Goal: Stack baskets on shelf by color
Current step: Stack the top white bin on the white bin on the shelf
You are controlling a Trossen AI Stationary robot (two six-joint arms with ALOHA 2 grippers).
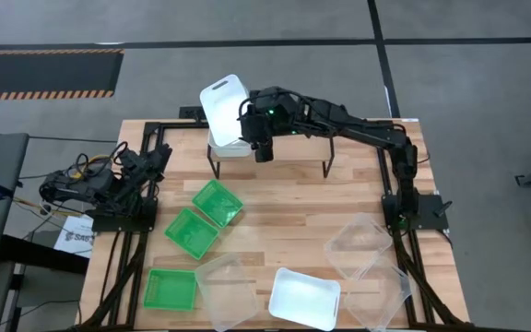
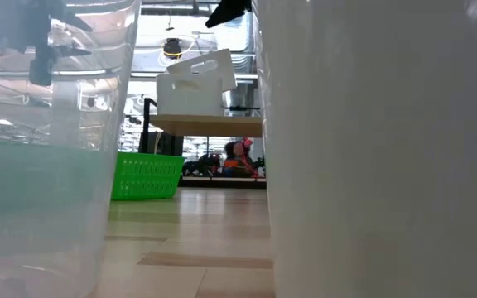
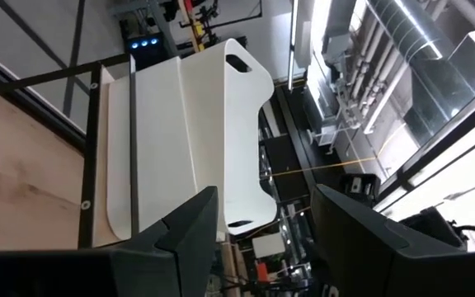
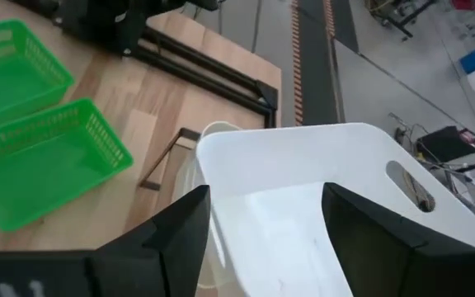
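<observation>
A white basket [image 1: 224,103] stands steeply tilted on the far left end of the shelf [image 1: 302,146], its lower end inside a second white basket [image 1: 229,146] lying flat there. The low view shows the tilted basket [image 2: 199,66] above the flat one [image 2: 185,98] on the shelf top [image 2: 214,126]. My right gripper [image 1: 263,148] is right beside them, open; in its wrist view the tilted basket [image 4: 303,165] fills the space ahead of the fingers [image 4: 266,194]. My left gripper [image 1: 150,161] waits open at the table's left edge. My right gripper stands open at the tilted white basket's near side [image 4: 246,214], its fingers coming from the table's right. One finger [image 4: 180,239] sits by the basket's side wall and the other [image 4: 369,239] over its inside. I cannot tell whether either touches it.
Three green baskets [image 1: 218,201] [image 1: 190,231] [image 1: 171,288] lie left of centre. Clear baskets [image 1: 227,290] [image 1: 362,242] [image 1: 381,297] and a third white basket [image 1: 304,297] line the near edge. The shelf's right half is bare wood under the right arm.
</observation>
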